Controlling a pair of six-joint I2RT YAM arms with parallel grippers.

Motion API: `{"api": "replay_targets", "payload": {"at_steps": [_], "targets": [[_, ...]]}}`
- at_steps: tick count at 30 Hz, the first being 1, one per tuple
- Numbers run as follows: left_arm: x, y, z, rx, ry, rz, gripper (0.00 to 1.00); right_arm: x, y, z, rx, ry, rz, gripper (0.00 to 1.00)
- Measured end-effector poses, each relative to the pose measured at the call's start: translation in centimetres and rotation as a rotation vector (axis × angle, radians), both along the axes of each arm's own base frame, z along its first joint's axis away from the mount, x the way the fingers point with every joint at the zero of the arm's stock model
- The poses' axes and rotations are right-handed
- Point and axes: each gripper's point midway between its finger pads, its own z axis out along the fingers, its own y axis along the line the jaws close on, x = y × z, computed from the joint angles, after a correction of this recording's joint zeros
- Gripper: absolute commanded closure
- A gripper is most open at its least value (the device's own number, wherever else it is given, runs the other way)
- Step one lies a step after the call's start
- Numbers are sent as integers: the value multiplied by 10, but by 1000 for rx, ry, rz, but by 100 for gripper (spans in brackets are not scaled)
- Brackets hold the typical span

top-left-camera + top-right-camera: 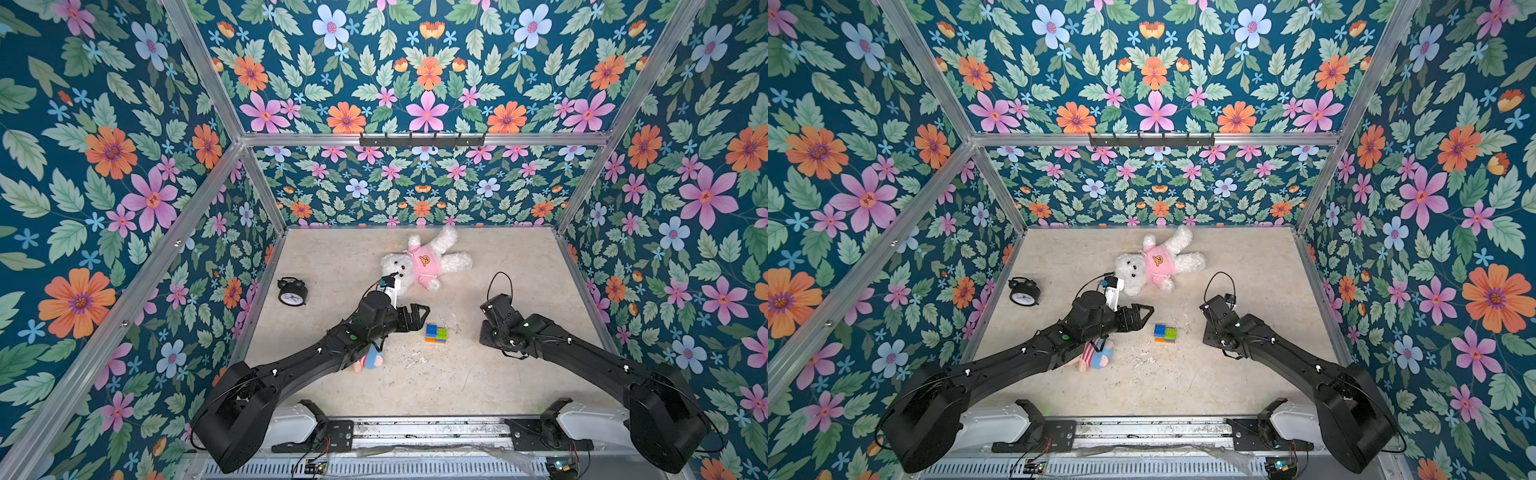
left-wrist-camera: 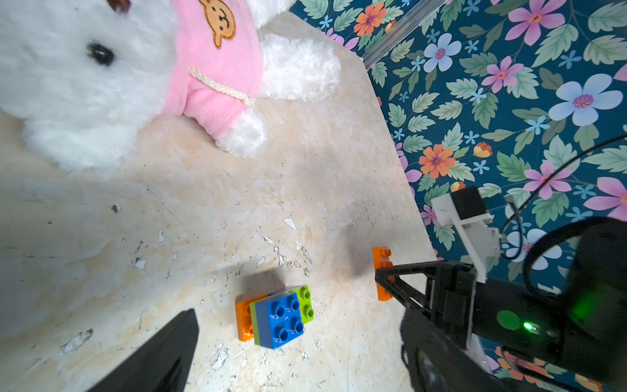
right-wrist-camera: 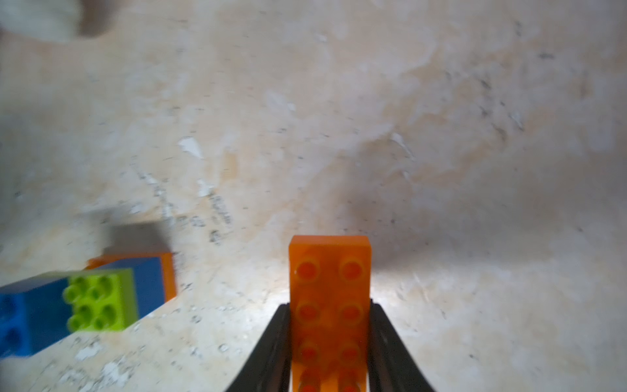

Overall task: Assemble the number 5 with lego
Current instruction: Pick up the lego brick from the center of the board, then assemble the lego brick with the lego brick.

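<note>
- Closest to the lens in the right wrist view: long orange brick (image 3: 329,271), clamped by its long sides in the right claw (image 3: 329,305), studs toward that camera, one end poking out past the fingertips.
- Lifted clear, or resting by its end on the worktop (image 1: 457,386): hard to tell through the blur.
- Part-built number 5 (image 1: 436,333) standing on the worktop about mid-scene: orange at the bottom, then blue, lime green, blue. Just right of the left claw (image 1: 420,318), apart from the right claw further right.
- Left claw spread wide, empty, touching nothing, so no brace on the block.
- Likely to slide or tip under a press from the right arm: standing loose, with the top blue brick covering only half of the green.
- Could pivot in the grip if pushed down off-centre, held near its middle only.
- Already underside-down for mating; no turning over needed.
- Risk of claw knocking claw over the block, given the left one hovering so near.
- White plush bear (image 1: 424,262) further off and small striped plush (image 1: 372,359) under the left arm: a snag only on a wide swing.
</note>
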Motion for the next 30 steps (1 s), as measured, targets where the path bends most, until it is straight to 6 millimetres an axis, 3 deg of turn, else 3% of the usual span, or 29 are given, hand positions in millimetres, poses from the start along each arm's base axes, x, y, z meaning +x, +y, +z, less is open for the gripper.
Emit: {"api": "replay_targets", "payload": {"at_steps": [7,13,19,21,30], "targets": [[9,21,-9,-74,76,29,15,8,58,48,26,-225,344,70],[2,0,-1,-176,120,-116,21,-1,100,79,32,-395,643,72],[-6,-14,11,-258,137,-208,26,-6,115,90,10,-462,795,73],[-6,-17,12,-269,139,-229,34,-10,120,92,18,-474,839,73],[-9,-36,24,-334,158,-317,40,-20,135,96,38,-489,940,72]]}}
